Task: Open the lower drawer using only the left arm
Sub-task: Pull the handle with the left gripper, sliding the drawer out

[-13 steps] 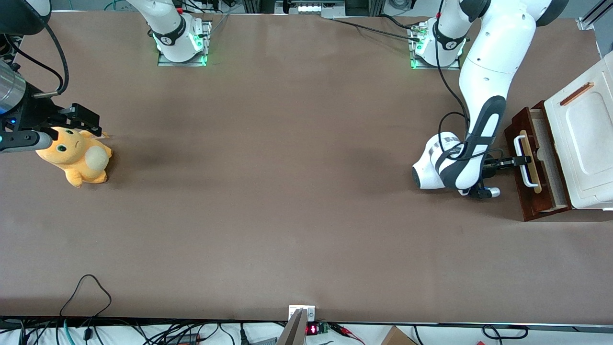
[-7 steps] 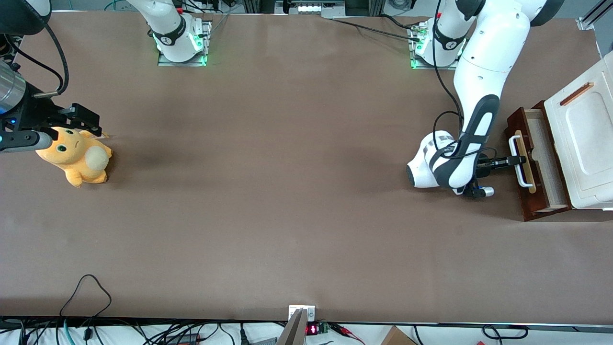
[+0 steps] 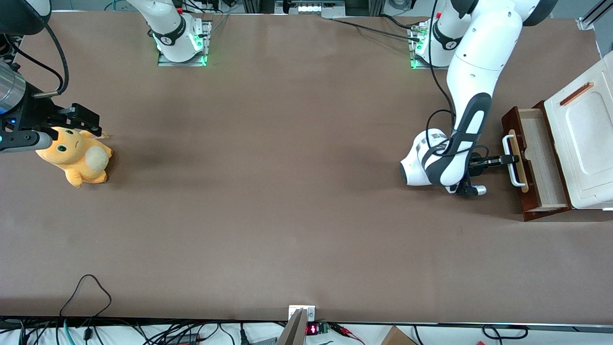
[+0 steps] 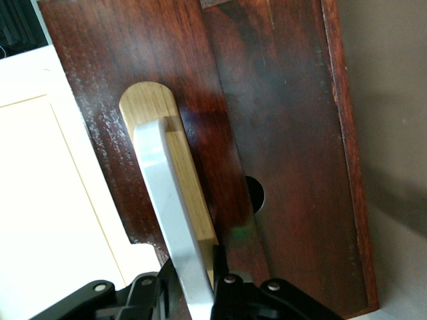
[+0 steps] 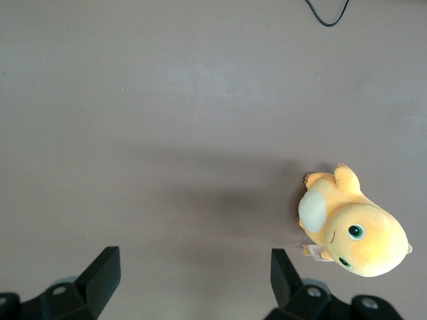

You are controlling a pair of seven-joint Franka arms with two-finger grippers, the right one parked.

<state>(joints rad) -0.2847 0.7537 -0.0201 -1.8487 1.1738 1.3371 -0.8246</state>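
Toward my working end of the counter (image 3: 287,191): lower drawer (image 3: 536,163), dark red-brown front, partly drawn out of the white cabinet (image 3: 586,143), pale wood interior showing. My gripper (image 3: 507,159) sits at its front, fingers (image 4: 230,293) pinching the white loop handle (image 4: 170,213). Orange plush toy (image 3: 76,155): toward the parked arm's end.

glossy dark wood lower drawer (image 4: 280,133), matt black gripper (image 4: 193,293)

No text, label or brand can be read anywhere; a small red digit display (image 3: 312,328) at the table's near edge is too tiny to make out
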